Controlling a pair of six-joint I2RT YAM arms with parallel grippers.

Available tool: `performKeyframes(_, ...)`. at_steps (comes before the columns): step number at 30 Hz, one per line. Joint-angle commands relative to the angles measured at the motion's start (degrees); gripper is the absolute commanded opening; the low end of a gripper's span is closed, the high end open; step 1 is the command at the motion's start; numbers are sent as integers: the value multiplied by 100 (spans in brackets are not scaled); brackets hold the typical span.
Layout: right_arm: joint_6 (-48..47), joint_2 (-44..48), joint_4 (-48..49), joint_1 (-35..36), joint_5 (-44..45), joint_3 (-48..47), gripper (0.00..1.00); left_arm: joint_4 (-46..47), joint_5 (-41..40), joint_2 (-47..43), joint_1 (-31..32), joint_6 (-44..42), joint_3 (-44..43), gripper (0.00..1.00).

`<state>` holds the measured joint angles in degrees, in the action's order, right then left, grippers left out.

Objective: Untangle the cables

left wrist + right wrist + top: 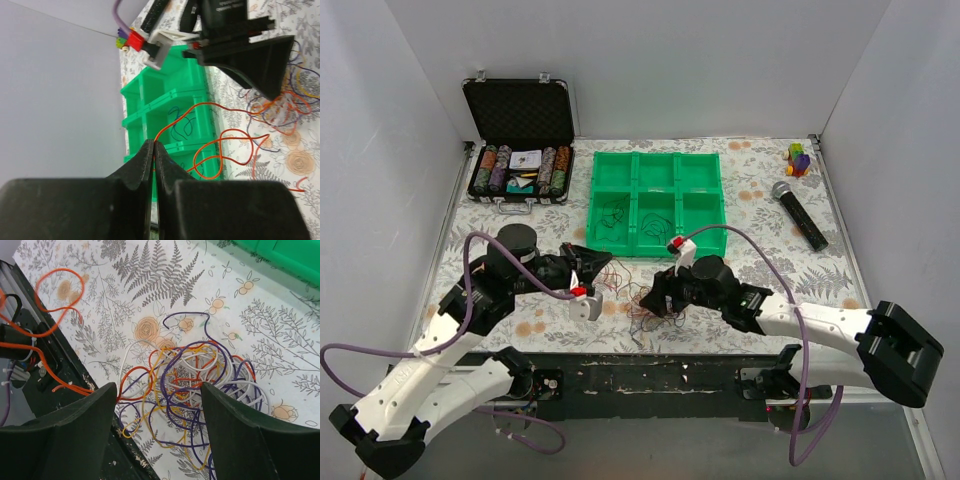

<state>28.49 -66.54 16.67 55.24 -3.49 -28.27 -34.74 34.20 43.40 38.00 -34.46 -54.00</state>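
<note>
The cables form a tangle [200, 385] of purple, white, yellow and orange loops on the floral cloth near the table's front edge [645, 298]. My right gripper [159, 386] hangs open just over the tangle, its fingers straddling the near part, nothing held. My left gripper [153, 144] is shut on one orange cable [220, 150], which runs in loops from its tips across to the tangle [280, 107]. In the top view the left gripper [588, 263] is left of the pile and the right gripper [665, 298] is at its right side.
A green compartment tray [656, 203] stands just behind the pile, with thin dark cables [612, 212] in some compartments. An open chip case [518, 140] is at back left, a microphone [800, 213] and a small coloured toy [799, 158] at back right.
</note>
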Motion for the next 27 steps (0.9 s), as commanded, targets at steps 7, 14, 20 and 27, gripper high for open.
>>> performKeyframes(7, 288, -386, 768, 417, 314, 463, 75, 2242, -651, -209, 15, -149, -40, 0)
performKeyframes(14, 385, -561, 873, 443, 507, 621, 73, 3719, -844, -42, 32, -140, -93, 0)
performKeyframes(20, 543, -886, 953, 505, 568, 762, 65, 4344, -853, 81, 23, -201, -348, 0)
performKeyframes(27, 596, -983, 882, 610, 700, 832, 65, 4941, -1151, 467, 23, -395, -796, 0)
